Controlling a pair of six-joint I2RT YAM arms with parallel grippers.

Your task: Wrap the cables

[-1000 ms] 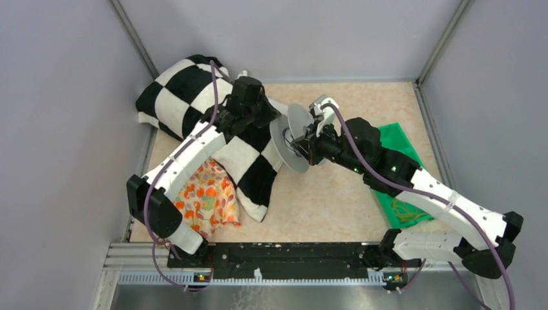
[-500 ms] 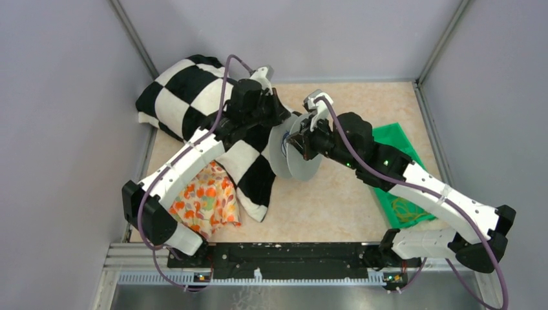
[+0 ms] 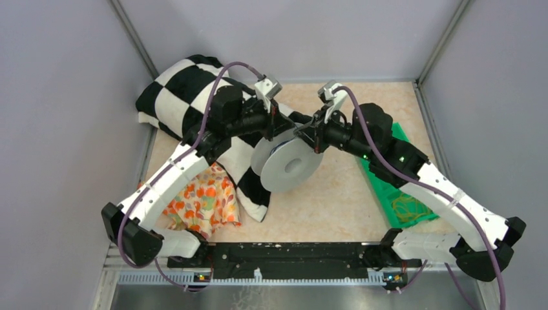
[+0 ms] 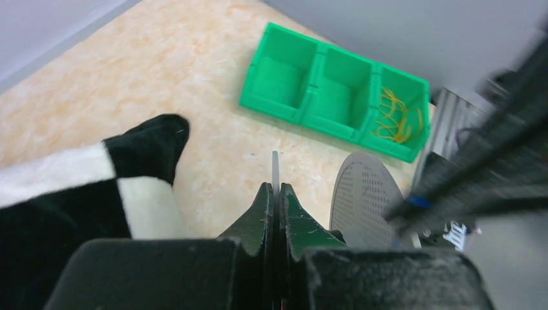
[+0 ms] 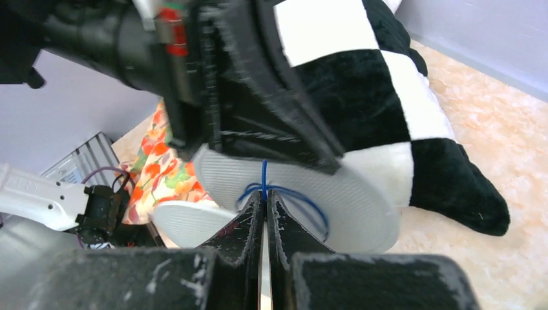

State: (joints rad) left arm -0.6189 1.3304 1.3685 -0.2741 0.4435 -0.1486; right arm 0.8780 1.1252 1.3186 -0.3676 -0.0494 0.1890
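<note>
A grey spool (image 3: 291,169) with two round flanges hangs above the table's middle, one flat face turned up toward the top camera. My left gripper (image 3: 282,131) is shut on the thin rim of one flange (image 4: 275,166); the other perforated flange (image 4: 365,194) shows to its right. My right gripper (image 3: 306,132) meets the spool from the right. In the right wrist view it (image 5: 265,197) is shut on the cable (image 5: 263,175), a thin blue wire that runs up from the fingertips and loops between the flanges (image 5: 352,197).
A black-and-white checkered pillow (image 3: 174,90) lies at the back left, under my left arm. A floral cloth (image 3: 205,200) lies in front of it. A green three-compartment bin (image 4: 336,90) at the right holds yellow rubber bands (image 4: 391,119). Grey walls enclose the table.
The spool has turned from edge-on to face-up and moved toward the front. My left wrist has rolled with it. My right gripper has barely moved, still at the spool.
</note>
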